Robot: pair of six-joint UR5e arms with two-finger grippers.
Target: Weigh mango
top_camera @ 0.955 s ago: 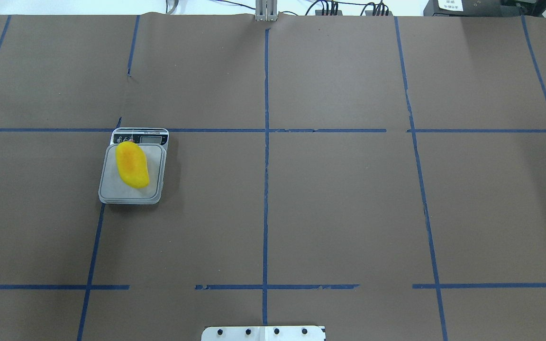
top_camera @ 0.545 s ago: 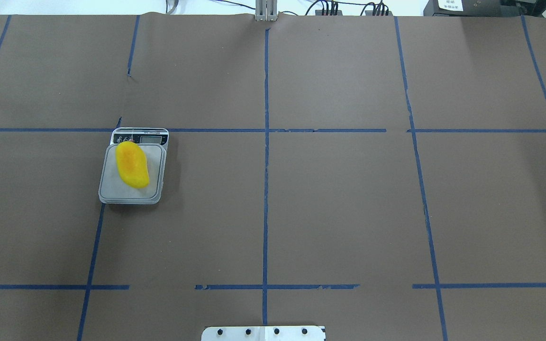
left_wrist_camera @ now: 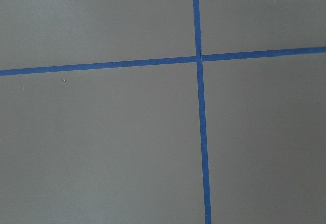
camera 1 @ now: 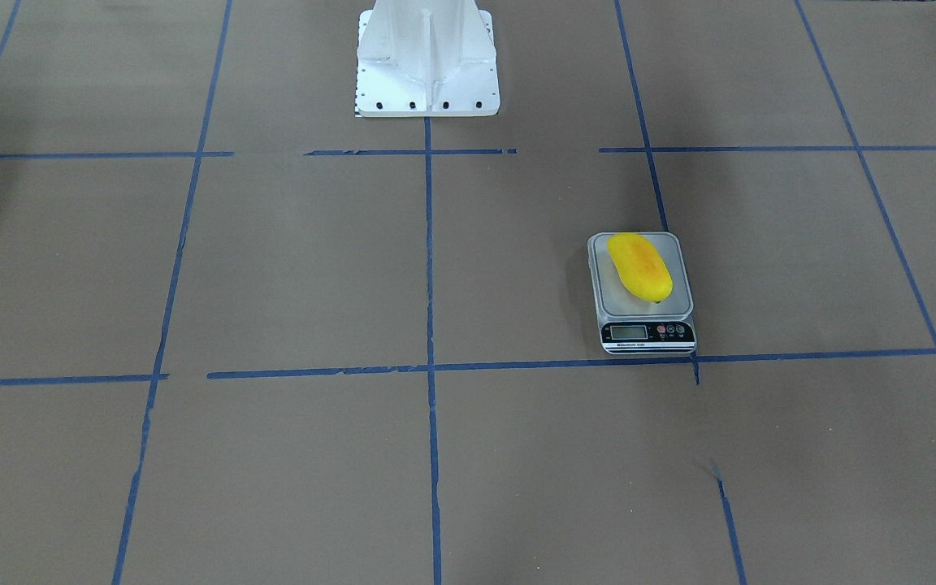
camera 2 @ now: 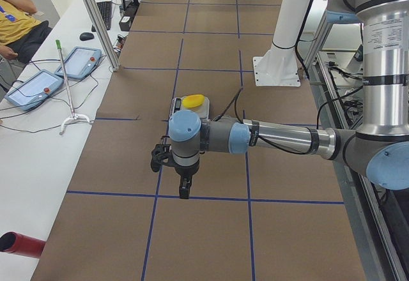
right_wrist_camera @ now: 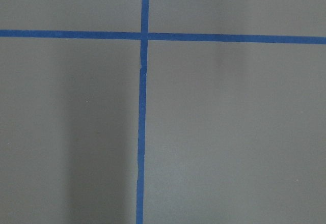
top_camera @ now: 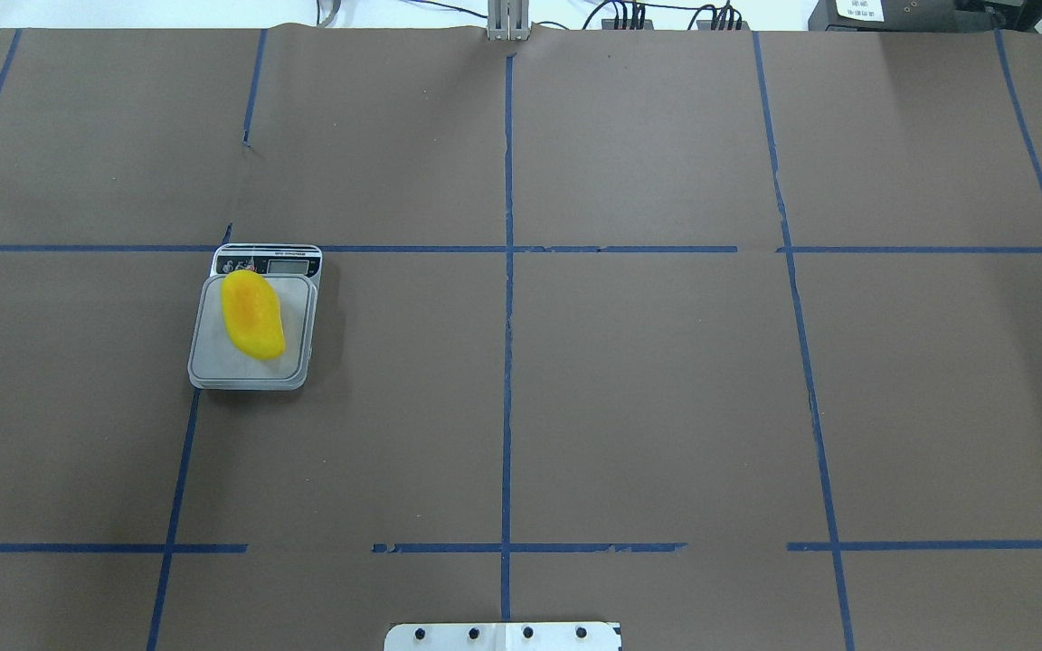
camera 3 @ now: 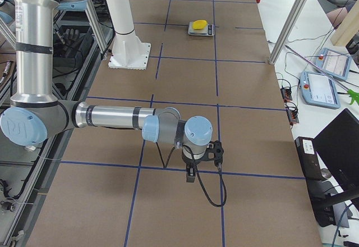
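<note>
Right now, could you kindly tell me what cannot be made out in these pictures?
Scale's display reading: too small in every view.
Left end effector: seen only in the exterior left view; open or shut unclear.
Right end effector: seen only in the exterior right view; likewise unclear.

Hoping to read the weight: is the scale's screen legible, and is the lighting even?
Front-facing view: the scale's screen is too small to read. Overhead view: the mango looks overbright. Right wrist view: a soft shadow band darkens the left side.
</note>
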